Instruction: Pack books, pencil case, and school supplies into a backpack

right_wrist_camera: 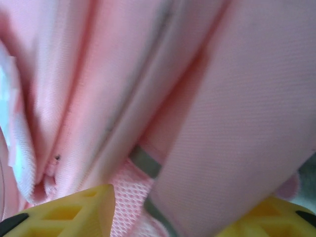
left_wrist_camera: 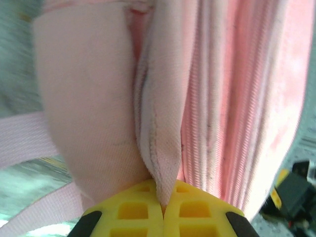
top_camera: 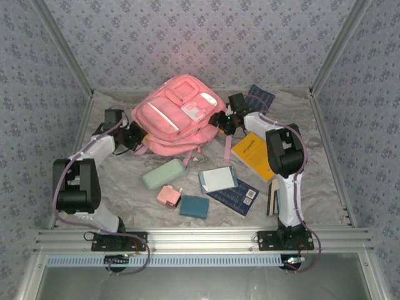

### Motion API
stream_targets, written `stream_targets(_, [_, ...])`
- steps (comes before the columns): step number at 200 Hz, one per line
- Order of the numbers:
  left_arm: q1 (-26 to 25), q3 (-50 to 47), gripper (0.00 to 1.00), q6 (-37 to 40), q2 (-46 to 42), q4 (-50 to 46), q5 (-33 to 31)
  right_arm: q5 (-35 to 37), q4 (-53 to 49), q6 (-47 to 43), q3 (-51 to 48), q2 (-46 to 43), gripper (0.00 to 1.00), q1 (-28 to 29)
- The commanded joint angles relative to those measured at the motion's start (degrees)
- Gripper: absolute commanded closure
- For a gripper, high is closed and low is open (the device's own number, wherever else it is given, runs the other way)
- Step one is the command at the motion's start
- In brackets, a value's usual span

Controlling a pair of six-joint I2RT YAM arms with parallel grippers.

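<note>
A large, soft pink backpack (top_camera: 175,115) with white trim and front pockets is seen lying flat towards the back of the table (top_camera: 119,181), between the two arms, with its straps trailing to the near side. A fold of its cloth on the left side is pinched by the left gripper (left_wrist_camera: 163,200), the yellow jaws pressed together on it. The right gripper (right_wrist_camera: 185,205) is set against the right side. Its jaws are held apart with pink cloth and mesh between them, and whether these are gripped cannot be told.

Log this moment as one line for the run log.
left gripper: shut on backpack fold | right gripper: straddling backpack fabric, grip unclear | books, pencil case: on table, unpacked
</note>
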Motion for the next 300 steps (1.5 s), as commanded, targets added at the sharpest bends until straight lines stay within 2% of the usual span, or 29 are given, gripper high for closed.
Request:
stream_targets(1, [-4.64, 1.55, 1.0, -0.18, -4.27, 0.71, 3.54, -3.23, -7.0, -10.91, 6.48, -0.35, 0.39, 1.47])
stream_targets(15, [-5.73, 2.09, 1.0, 1.76, -5.56, -1.97, 1.25, -1.55, -8.19, -13.78, 3.69, -3.39, 0.3, 1.43])
stream_targets(41, [-5.32, 2.53, 1.0, 2.91, -6.93, -3.36, 0.37, 0.48, -0.09, -13.7, -9.71, -13.52, 0.31, 1.01])
stream_targets(68, [-5.5, 4.4, 1.0, 2.06, -6.92, -3.28, 2.7, 4.27, 14.48, -16.66, -24.83, -22.5, 0.37, 1.34])
stream_targets(80, [-5.56, 5.38, 1.0, 2.29, -7.03, -3.91, 3.02, 4.66, 24.96, -19.85, -33.49, -25.49, 0.38, 2.55])
stream_targets(101, [-5.56, 7.41, 1.0, 3.46, -7.4, -6.02, 2.7, 4.78, 36.37, -32.44, -42.62, -28.65, 0.37, 6.56])
stream_targets(113, [-5.54, 8.53, 1.0, 4.09, -7.37, -6.95, 2.7, 4.86, 34.58, -38.86, -42.7, -28.27, 0.38, 8.39])
stream_targets(119, [-5.56, 8.93, 1.0, 4.12, -7.3, -7.38, 2.78, 4.59, 33.88, -40.43, -42.43, -27.67, 0.42, 8.78])
stream_targets(138, [-5.53, 9.89, 1.0, 4.32, -7.16, -7.94, 3.43, 4.44, 32.32, -41.87, -41.14, -25.95, 0.48, 8.13])
stream_targets(152, [-5.54, 10.01, 1.0, 4.57, -7.26, -8.38, 3.67, 2.96, 32.19, -42.11, -40.65, -24.98, 0.48, 7.43])
stream_targets(205, [-5.61, 10.63, 1.0, 5.44, -7.56, -9.49, 3.93, -6.46, 33.01, -40.01, -39.18, -20.95, 0.47, 6.74])
stream_targets(252, [-5.55, 10.67, 1.0, 5.57, -7.93, -9.49, 4.09, -6.43, 34.69, -37.78, -38.65, -17.77, 0.48, 5.91])
stream_targets(300, [-5.9, 9.06, 1.0, 5.19, -7.75, -7.9, 4.21, -9.66, 41.54, -33.27, -39.06, -16.29, 0.57, 5.29])
